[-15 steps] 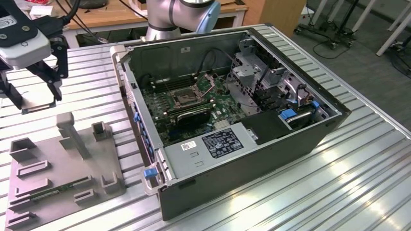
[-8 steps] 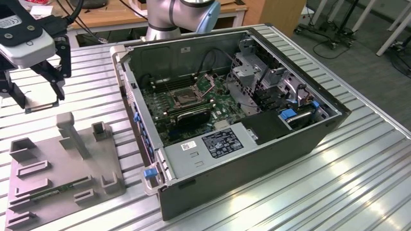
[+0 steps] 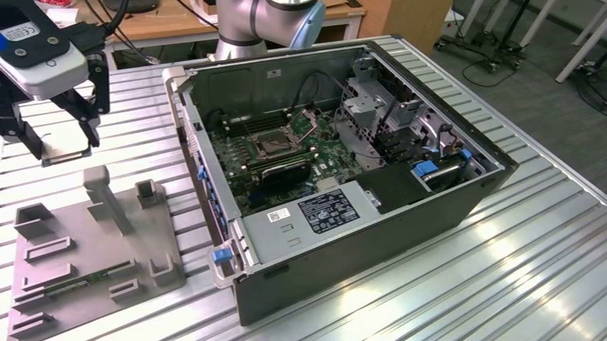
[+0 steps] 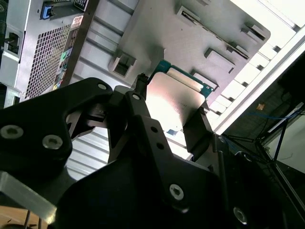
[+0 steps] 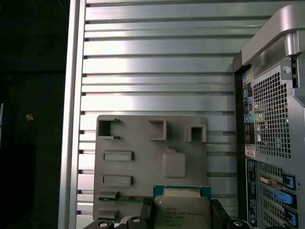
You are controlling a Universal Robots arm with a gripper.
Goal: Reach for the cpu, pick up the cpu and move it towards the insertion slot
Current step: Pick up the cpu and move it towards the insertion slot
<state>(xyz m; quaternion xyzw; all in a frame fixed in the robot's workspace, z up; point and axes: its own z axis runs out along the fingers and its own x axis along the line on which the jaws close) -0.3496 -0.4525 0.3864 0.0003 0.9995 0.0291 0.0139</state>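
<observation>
End effector (image 4: 174, 112) grips the cpu (image 5: 181, 210) above the grey tray (image 5: 143, 167), at nine o'clock from the insertion slot (image 3: 272, 144).

You've got the gripper (image 3: 67, 145) at the exterior view's upper left, above the slatted metal table (image 3: 493, 263) and over the grey tray (image 3: 95, 249). Its dark fingers (image 3: 92, 114) hang down on a thin flat plate, likely the cpu (image 3: 68, 153), held clear of the tray. The tray has raised blocks and a long green memory stick (image 3: 84, 279) lying in one groove. To the exterior view's right you see the open computer case (image 3: 351, 177) on its side, green board exposed, with the insertion slot (image 3: 277, 145) a dark square in a metal frame, well apart from the gripper.
</observation>
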